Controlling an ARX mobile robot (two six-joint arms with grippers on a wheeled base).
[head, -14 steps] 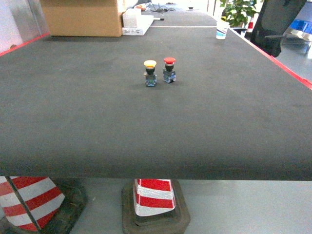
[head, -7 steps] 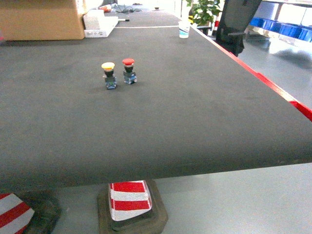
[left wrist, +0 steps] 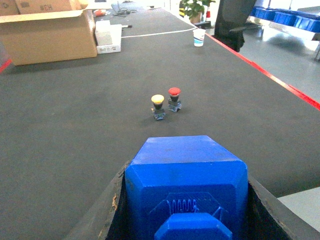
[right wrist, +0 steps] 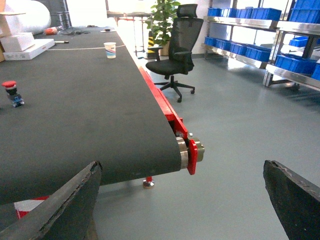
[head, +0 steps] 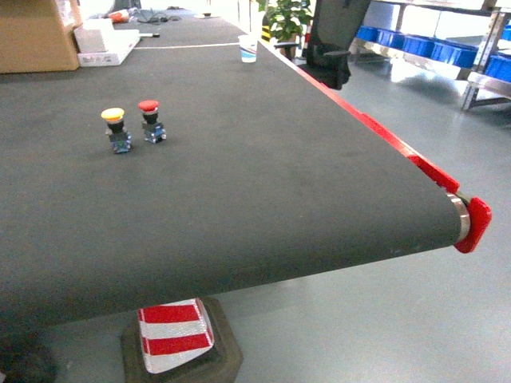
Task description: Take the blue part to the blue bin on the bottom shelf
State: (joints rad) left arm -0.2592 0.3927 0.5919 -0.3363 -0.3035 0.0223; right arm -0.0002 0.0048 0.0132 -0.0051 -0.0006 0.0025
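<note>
On the dark conveyor belt (head: 263, 159), far left at its back end, sits a cardboard box (left wrist: 47, 35). Nearer along the belt stand a yellow-capped push button (head: 116, 130) and a red-capped push button (head: 149, 121), side by side and upright. The left gripper (left wrist: 186, 200) is clamped on the blue part (left wrist: 186, 185) (which fills the lower wrist view) above the belt's near edge. A paper cup (head: 248, 49) stands at the belt's far right edge. In front of the belt's near right corner, the right gripper (right wrist: 185, 200) hangs with fingers spread wide, holding nothing. Beyond the belt, an office chair (right wrist: 177, 50), then blue bins (right wrist: 240, 50) on steel shelving.
</note>
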